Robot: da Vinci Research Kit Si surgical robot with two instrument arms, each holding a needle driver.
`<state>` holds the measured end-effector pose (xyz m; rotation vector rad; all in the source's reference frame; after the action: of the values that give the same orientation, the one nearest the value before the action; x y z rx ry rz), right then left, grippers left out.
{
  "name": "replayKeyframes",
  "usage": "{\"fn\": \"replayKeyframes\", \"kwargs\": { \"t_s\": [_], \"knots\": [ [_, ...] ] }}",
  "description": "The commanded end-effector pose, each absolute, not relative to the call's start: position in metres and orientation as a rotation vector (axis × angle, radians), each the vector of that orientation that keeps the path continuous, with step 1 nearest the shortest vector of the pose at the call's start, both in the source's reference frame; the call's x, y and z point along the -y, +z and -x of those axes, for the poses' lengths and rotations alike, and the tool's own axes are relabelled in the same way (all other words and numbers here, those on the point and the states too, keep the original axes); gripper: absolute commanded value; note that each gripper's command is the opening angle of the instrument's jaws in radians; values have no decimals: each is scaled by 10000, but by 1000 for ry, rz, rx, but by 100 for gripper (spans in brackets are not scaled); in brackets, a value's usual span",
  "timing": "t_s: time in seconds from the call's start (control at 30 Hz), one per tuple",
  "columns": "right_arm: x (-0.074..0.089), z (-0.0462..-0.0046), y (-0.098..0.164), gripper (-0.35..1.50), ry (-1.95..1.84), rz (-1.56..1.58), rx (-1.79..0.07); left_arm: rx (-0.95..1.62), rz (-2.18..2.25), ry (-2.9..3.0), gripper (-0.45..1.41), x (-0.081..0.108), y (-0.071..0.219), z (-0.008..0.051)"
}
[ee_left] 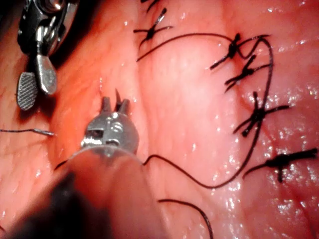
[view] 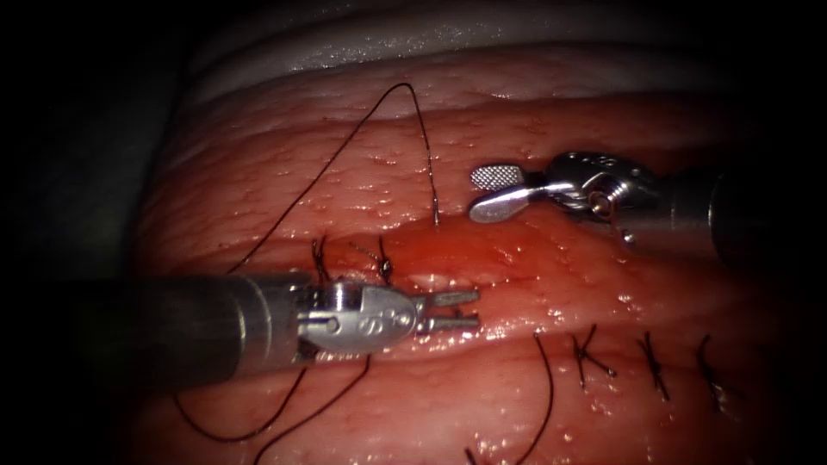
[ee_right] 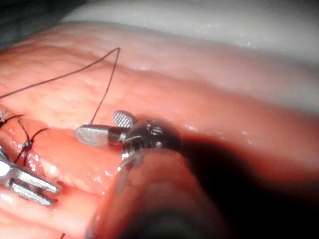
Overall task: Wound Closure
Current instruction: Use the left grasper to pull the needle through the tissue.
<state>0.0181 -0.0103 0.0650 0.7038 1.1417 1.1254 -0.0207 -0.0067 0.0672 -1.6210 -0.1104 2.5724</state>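
Observation:
The cut (view: 491, 258) runs across the tissue (view: 603, 284), wet with red fluid. My left tool (view: 472, 310) lies over the cut, its jaws slightly open and holding nothing; it also shows in the left wrist view (ee_left: 114, 102). My right tool (view: 475, 194) hovers above the cut's far edge, jaws wide open and empty, as the right wrist view (ee_right: 98, 124) confirms. Dark thread (view: 345, 151) arches up and comes down into the tissue just left of the right tool. A short pale tip (view: 436, 213) there looks like the needle's tail; its pointed tip sticks out of the tissue at my left tool's jaws.
Tied stitches (view: 383, 267) sit on the cut beside the left tool's wrist. Several knotted stitches (view: 655, 366) line a second closed cut nearer the camera. Slack thread (view: 258, 422) loops under the left shaft. The tissue's pale far rim (view: 431, 43) borders the dark surround.

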Motion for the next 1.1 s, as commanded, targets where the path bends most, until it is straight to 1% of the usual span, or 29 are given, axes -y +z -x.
{"fn": "replayKeyframes", "kwargs": {
  "t_s": [0.03, 0.1, 0.17, 0.33, 0.4, 0.47, 0.6, 0.63, 0.77, 0.9, 1.03, 1.1],
  "knots": [
    [104, -187, 656, 52, 1124, -702, -1142, 125, 1643, 2565, -45, 65, 676, 210],
    [104, -186, 656, 47, 1126, -698, -1144, 148, 1682, 2556, -45, 62, 673, 207],
    [104, -185, 657, 46, 1127, -696, -1143, 217, 1744, 2499, -45, 57, 668, 204],
    [104, -185, 658, 30, 1131, -690, -1141, 406, 1794, 2308, -45, 45, 654, 197],
    [104, -185, 659, 27, 1131, -689, -1141, 480, 1789, 2251, -45, 41, 650, 195],
    [104, -185, 659, 25, 1131, -689, -1141, 571, 1768, 2177, -45, 38, 646, 194],
    [107, -184, 659, 12, 1125, -683, -1143, 836, 1708, 1959, -45, 33, 641, 195],
    [107, -184, 659, 12, 1125, -683, -1143, 836, 1708, 1959, -45, 33, 641, 195],
    [111, -184, 658, 12, 1141, -698, -1139, 1004, 1682, 1813, -45, 30, 639, 195],
    [113, -183, 656, 20, 1139, -700, -1139, 1133, 1693, 1719, -45, 33, 631, 196],
    [114, -180, 655, 24, 1156, -717, -1134, 1200, 1707, 1695, -45, 43, 611, 197],
    [115, -179, 654, 32, 1161, -720, -1132, 1221, 1721, 1693, -45, 49, 596, 197]
  ]
}}
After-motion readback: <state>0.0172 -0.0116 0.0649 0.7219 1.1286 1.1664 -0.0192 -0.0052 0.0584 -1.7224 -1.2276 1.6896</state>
